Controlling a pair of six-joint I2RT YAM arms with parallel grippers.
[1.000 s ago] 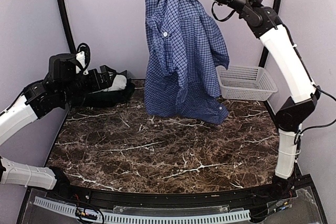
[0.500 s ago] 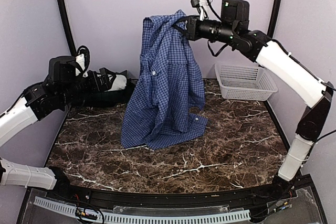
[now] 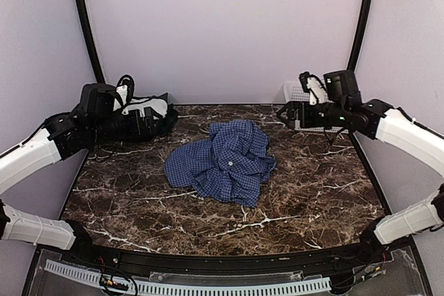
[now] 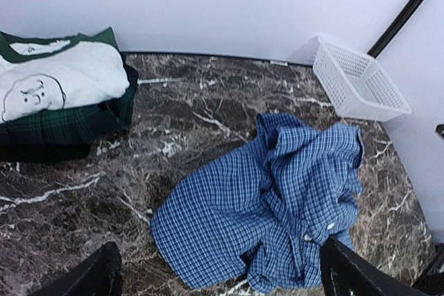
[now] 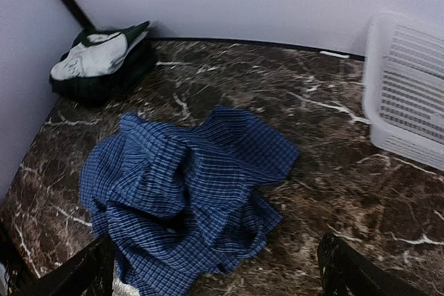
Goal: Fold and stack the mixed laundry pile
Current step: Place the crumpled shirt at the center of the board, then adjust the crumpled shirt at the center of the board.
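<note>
- Shirt [image 3: 222, 161]: lies in a crumpled heap at the middle of the table [image 3: 312, 199], free of both arms, with its layers overlapping and its collar and sleeves not traceable.
- Right gripper [image 3: 283, 113]: released, jaws wide with nothing between them, well above the table in front of the basket [image 5: 409, 88].
- Left gripper [image 3: 154, 121]: also spread and empty, just beside the folded stack [image 4: 59, 84], white over green plaid, at the back left corner.
- Risk 1: a pinch into the heap probably takes several layers at once, so the shirt lifts as a bundle instead of spreading flat for a fold.
- Risk 2: with no corner showing, the two grasp points may land on unrelated edges and twist the cloth.
- Risk 3: the left arm sits close to the stack, so a careless swing toward the shirt could drag the top garment askew.
- Change: a second ago the right gripper clamps the shirt high, its hem brushing the table. Half a second ago it is lower. Now the shirt is dropped and the arm has come down. The left arm has barely shifted.
</note>
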